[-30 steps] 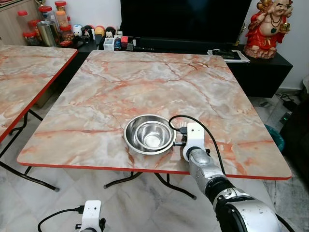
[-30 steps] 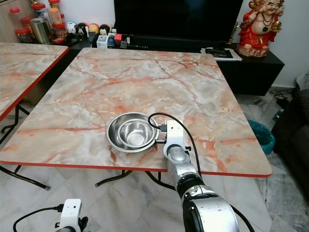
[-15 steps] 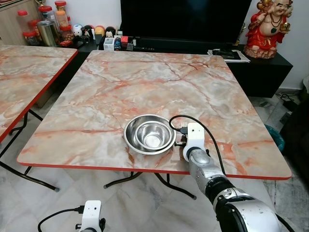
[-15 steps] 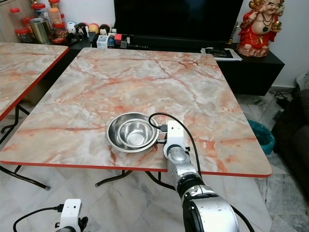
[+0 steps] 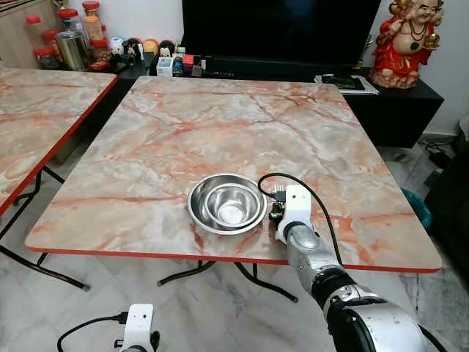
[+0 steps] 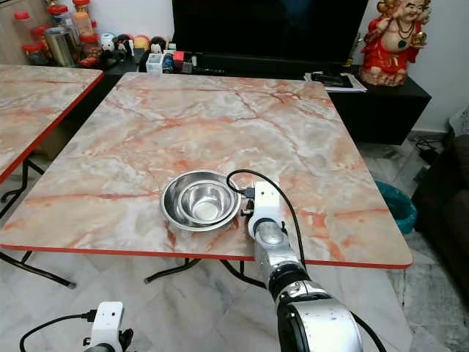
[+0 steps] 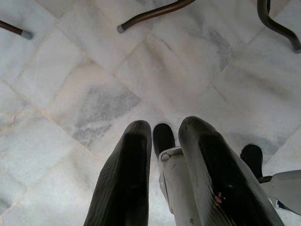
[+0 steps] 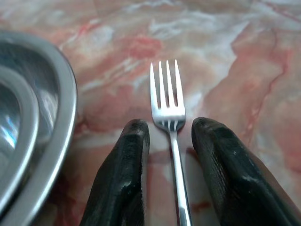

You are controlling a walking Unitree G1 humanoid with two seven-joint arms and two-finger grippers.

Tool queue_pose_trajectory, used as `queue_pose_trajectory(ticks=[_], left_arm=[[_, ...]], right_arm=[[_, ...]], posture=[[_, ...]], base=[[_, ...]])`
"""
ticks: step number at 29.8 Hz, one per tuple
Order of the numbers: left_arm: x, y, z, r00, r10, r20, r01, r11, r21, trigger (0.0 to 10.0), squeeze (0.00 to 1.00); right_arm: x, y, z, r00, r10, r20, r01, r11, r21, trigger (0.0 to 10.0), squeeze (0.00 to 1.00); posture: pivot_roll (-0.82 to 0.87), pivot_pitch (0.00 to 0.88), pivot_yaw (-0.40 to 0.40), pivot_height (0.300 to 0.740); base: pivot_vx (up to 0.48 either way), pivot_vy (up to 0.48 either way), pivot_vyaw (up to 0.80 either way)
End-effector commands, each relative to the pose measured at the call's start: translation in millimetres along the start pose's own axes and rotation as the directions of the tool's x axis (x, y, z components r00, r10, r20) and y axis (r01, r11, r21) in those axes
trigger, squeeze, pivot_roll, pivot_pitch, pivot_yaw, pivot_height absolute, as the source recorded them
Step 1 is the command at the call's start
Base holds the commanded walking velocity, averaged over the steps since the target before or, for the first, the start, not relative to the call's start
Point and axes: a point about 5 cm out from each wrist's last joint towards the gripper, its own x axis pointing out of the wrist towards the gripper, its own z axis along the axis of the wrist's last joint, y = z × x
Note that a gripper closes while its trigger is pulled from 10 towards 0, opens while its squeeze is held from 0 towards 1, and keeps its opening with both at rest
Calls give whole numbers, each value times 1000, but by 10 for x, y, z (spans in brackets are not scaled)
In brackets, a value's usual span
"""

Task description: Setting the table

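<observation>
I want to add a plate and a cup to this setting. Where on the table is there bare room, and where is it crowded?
The marble table is bare from the nested steel bowls back to its far edge, and left of the bowls too. It is crowded right of the bowls, where the fork lies between the right pincer's open fingers.

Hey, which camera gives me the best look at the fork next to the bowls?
The right wrist view: the fork lies on the marble table between the open fingers of the right gripper, tines clear, beside the steel bowls. In the eye views the wrist hides nearly all of it; tines just peek out.
</observation>
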Motion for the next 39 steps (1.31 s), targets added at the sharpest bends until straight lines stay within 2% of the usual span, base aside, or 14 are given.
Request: queue_pose_trajectory(ticks=[1,12,19,26,31,37,39], left_arm=[[2,-14,-14,1000,-2,-18,2,1000,3,10000,0],[9,-35,7,1000,-7,-13,7,1000,2,10000,0],[11,-38,15,1000,-7,-11,7,1000,0,10000,0],[14,-46,47,1000,-5,15,5,1000,-11,10000,0],[15,-43,46,1000,-8,12,8,1000,-11,10000,0],[14,-47,33,1000,-15,2,15,1000,-22,10000,0],[9,-51,6,1000,-20,-9,20,1000,-18,10000,0]], right_arm=[[16,-18,126,999,-10,44,9,1000,18,10000,0],[16,-96,199,994,-45,95,42,999,27,10000,0],[4,-172,383,973,-70,221,53,995,86,10000,0],[-95,-188,668,892,-47,449,4,995,96,10000,0],[-147,-214,634,871,-50,488,10,996,83,10000,0],[-171,-247,544,874,-70,480,26,995,97,10000,0],[-203,-263,436,878,-86,471,40,993,107,10000,0]], posture=[[59,0,-52,740],[54,0,-49,740],[54,0,-48,740],[46,0,-45,740],[45,0,-44,740],[43,0,-43,740],[33,0,-37,740]], base=[[0,0,0],[0,0,0],[0,0,0],[0,0,0],[0,0,0],[0,0,0],[0,339,0]])
